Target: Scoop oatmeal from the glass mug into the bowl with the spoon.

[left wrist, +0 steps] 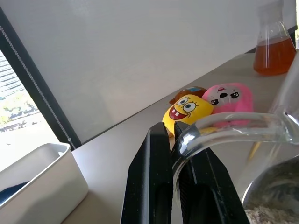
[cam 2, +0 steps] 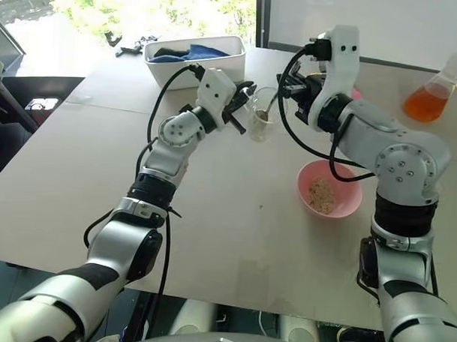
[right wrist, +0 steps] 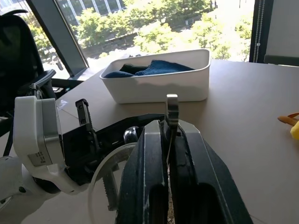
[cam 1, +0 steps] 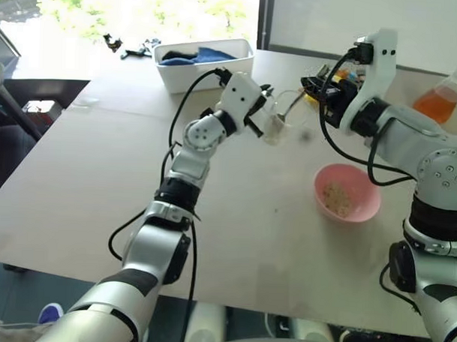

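The glass mug (cam 1: pixel 279 116) stands lifted at the table's far middle, with my left gripper (left wrist: pixel 172 135) shut on its clear handle (left wrist: pixel 233 123). Pale oatmeal (left wrist: pixel 271 214) lies in the mug's bottom. From the right, my right gripper (cam 1: pixel 318 90) is shut on the handle of the silver spoon (cam 1: pixel 295 104), whose thin shaft slants down into the mug; its head shows through the glass. The spoon's end (right wrist: pixel 172 109) sticks up between the shut fingers. The pink bowl (cam 1: pixel 370 202) sits nearer me on the right, with a small heap of oatmeal (cam 1: pixel 337 197) in it.
A white tub (cam 2: pixel 195 65) with blue cloth stands at the far left of the table. A flask of orange liquid (cam 2: pixel 430 95) is at the far right. A yellow toy (left wrist: pixel 187 109) and a pink toy (left wrist: pixel 229 98) lie behind the mug.
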Robot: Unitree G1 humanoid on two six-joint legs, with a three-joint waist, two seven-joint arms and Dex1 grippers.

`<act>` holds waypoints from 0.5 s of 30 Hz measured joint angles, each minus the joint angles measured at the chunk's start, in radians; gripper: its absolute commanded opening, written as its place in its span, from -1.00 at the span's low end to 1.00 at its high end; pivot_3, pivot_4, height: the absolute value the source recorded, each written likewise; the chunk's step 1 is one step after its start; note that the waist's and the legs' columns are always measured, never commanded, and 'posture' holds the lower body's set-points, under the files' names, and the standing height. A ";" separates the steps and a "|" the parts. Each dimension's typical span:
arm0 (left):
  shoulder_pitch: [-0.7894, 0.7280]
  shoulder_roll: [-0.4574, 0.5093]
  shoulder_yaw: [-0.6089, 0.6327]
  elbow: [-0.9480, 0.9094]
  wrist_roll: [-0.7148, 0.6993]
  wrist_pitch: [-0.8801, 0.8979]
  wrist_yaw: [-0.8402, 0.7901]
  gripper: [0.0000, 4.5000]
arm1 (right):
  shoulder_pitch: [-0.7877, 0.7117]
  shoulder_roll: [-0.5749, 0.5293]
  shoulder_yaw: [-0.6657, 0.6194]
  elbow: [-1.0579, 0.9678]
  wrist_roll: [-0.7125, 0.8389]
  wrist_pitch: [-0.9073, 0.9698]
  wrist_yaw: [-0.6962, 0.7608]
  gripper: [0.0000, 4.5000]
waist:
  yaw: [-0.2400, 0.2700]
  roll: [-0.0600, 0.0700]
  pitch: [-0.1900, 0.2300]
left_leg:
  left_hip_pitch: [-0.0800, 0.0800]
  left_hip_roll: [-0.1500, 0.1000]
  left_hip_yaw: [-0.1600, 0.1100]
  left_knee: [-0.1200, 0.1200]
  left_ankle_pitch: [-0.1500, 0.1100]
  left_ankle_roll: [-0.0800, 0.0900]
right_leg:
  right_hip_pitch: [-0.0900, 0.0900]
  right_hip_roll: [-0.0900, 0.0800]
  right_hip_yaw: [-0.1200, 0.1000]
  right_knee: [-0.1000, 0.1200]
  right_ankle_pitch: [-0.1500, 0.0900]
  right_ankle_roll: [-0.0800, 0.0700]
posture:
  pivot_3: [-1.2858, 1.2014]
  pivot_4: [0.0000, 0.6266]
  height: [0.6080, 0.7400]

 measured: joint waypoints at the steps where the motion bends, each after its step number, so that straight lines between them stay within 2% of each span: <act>1: 0.000 0.000 0.000 0.001 0.000 0.000 0.000 -0.99 | 0.000 0.008 -0.010 0.002 0.007 0.003 -0.009 -1.00 | 0.000 0.000 0.000 | 0.000 0.000 0.000 0.000 0.000 0.000 | 0.000 0.000 0.000 0.000 0.000 0.000 | 0.03 -0.52 1.00; 11: 0.000 -0.004 0.000 0.022 0.003 0.002 0.006 -0.99 | -0.009 0.063 -0.123 0.043 0.117 0.041 -0.133 -1.00 | 0.000 0.000 0.000 | 0.000 0.000 0.000 0.000 0.000 0.000 | 0.000 0.000 0.000 0.000 0.000 0.000 | 0.03 -0.52 1.00; 15: 0.000 -0.010 0.000 0.022 0.013 0.005 0.009 -0.99 | -0.009 0.095 -0.178 0.056 0.191 0.040 -0.228 -1.00 | -0.002 0.000 0.000 | 0.000 0.000 0.000 0.000 0.000 0.000 | 0.000 0.000 0.000 0.000 0.000 0.000 | 0.03 -0.52 1.00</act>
